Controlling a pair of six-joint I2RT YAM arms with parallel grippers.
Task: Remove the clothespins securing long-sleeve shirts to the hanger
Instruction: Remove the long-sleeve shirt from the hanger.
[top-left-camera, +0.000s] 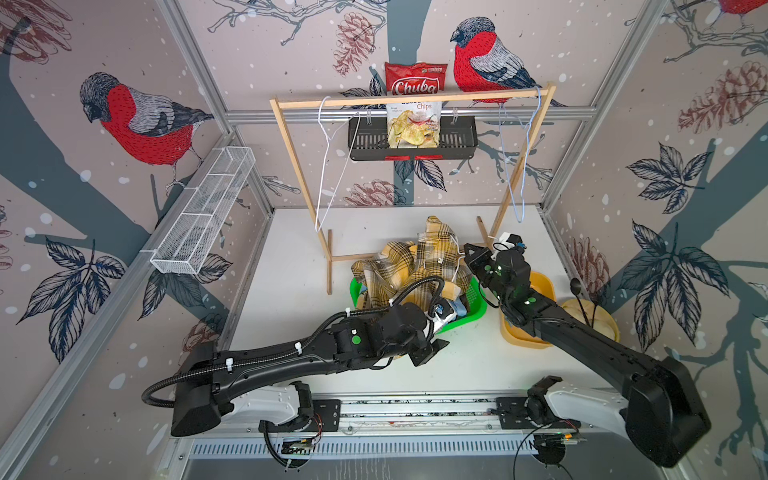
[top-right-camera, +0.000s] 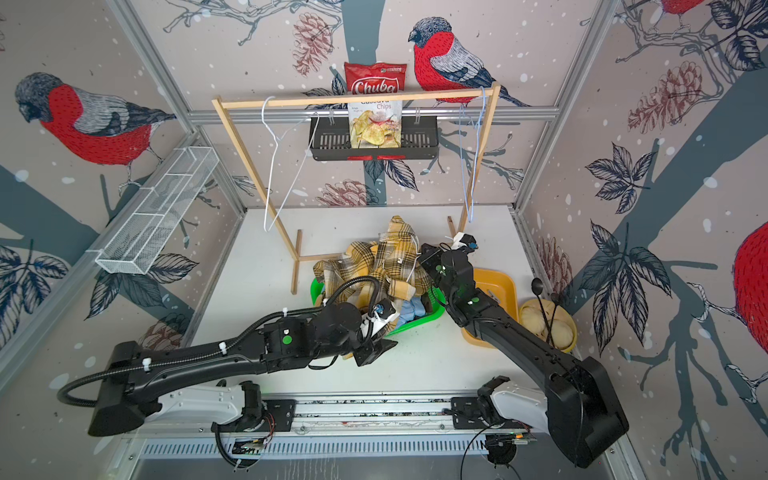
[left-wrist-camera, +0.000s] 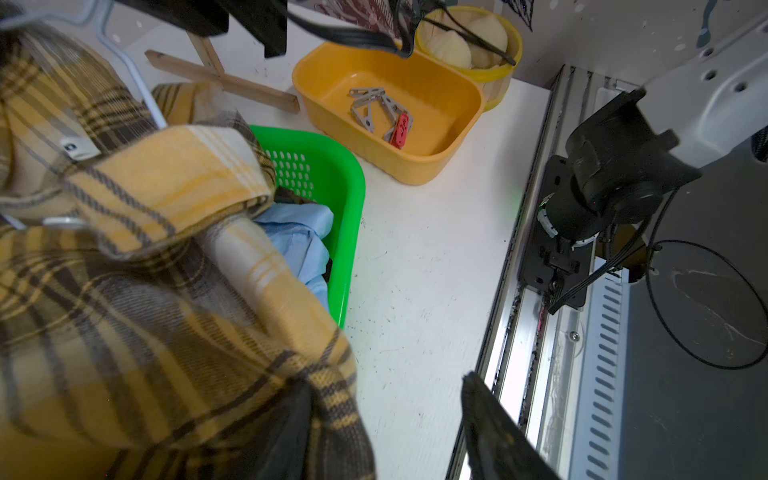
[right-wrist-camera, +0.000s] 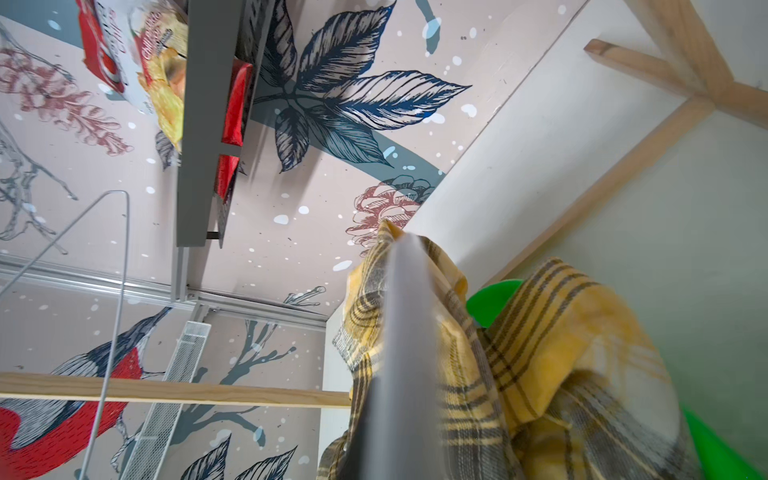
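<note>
The long-sleeve shirts lie heaped in a green basket (left-wrist-camera: 345, 199), the yellow plaid shirt (top-left-camera: 415, 257) over a light blue shirt (left-wrist-camera: 299, 232). Just beside the basket sits a yellow tub (left-wrist-camera: 457, 124). The left gripper (left-wrist-camera: 386, 399) gapes wide at the heap's near edge, pinching nothing. The right gripper (top-left-camera: 467, 248) is closed at the plaid's far side (on cloth or wire, I can't tell). The clothespins (left-wrist-camera: 374, 104) lie in the tub, grey ones and a red clothespin (left-wrist-camera: 401, 129).

The plaid shirt (left-wrist-camera: 145, 187) is woven cloth, the basket (left-wrist-camera: 351, 232) glossy plastic.
</note>
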